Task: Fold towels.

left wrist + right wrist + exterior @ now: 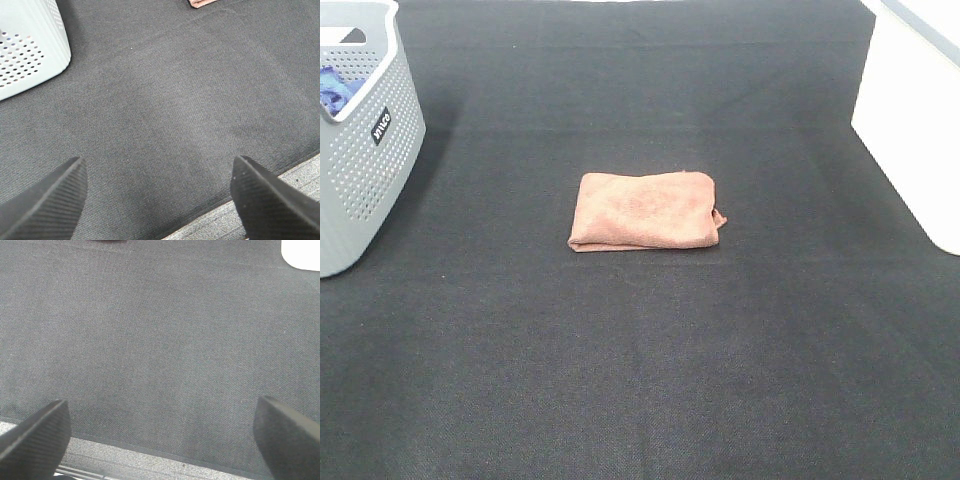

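Dark mat point(640, 380), folded towel point(645, 211) overhead

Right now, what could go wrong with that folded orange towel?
1. The towel looks folded, but a small corner pokes out at one side, so the fold may be a bit loose and could slip open if it is lifted by one edge.
2. Both the left gripper and the right gripper are open and hold nothing, far from the towel near the dark mat's front edge, so a long reach could miss.
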### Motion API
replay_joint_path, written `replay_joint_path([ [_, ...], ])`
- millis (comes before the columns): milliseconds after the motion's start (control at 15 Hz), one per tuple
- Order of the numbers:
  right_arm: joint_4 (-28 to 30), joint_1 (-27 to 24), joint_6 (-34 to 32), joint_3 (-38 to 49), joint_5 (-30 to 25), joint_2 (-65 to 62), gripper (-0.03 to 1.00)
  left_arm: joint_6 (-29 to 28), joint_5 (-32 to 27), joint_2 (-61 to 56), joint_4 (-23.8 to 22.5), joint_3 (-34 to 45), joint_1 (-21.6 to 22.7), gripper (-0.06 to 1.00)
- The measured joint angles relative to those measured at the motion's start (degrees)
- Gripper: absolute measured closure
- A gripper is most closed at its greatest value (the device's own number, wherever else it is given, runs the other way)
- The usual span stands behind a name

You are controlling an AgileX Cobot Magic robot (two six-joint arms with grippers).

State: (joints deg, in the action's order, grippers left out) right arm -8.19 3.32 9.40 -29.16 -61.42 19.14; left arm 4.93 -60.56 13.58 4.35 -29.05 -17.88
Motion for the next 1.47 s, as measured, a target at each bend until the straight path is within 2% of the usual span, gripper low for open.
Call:
replay_joint_path([
  [133,0.0,0.0,0.0,0.0,0.0,-0.1,0.04,0.1,0.0,-0.6,0.0,0.0,3.0,0.19],
  [267,0.0,-0.2,0.0,0.0,0.1,-1.6,0.04,0.1,0.0,-3.5,0.0,0.3,8.2,0.19],
  [400,-0.3,-3.6,0.1,0.1,0.1,-6.8,0.04,0.1,0.0,-10.7,0.0,0.3,14.0,0.19],
  [533,-0.5,-5.1,0.1,0.1,0.1,-11.1,0.04,0.1,-0.1,-13.8,0.0,0.3,16.2,0.19],
  [1000,-0.6,-5.2,0.1,0.1,0.1,-19.3,0.04,0.1,0.0,-13.9,0.0,0.3,16.3,0.19],
  [1467,-0.7,-5.2,0.1,0.1,0.1,-19.3,0.04,0.1,0.0,-13.9,0.0,0.3,16.3,0.19],
])
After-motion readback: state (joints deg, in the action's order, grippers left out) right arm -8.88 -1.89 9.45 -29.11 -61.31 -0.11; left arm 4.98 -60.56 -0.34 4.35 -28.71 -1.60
